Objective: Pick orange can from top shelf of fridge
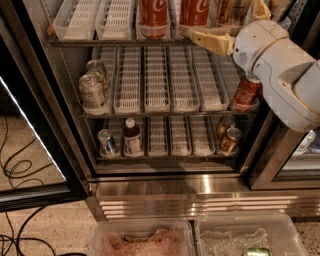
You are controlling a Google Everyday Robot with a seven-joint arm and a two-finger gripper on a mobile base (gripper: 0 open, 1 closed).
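Here parted jaws hover by one orange can (231,11), two red cans (152,17).

The orange can (231,11) — cropped above — hides partly behind the tool (218,38).

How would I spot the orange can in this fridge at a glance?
In the fridge, look at the top shelf. Right of two red Coca-Cola cans stands the orange can, just above the gripper; its body is amber, not red like theirs.
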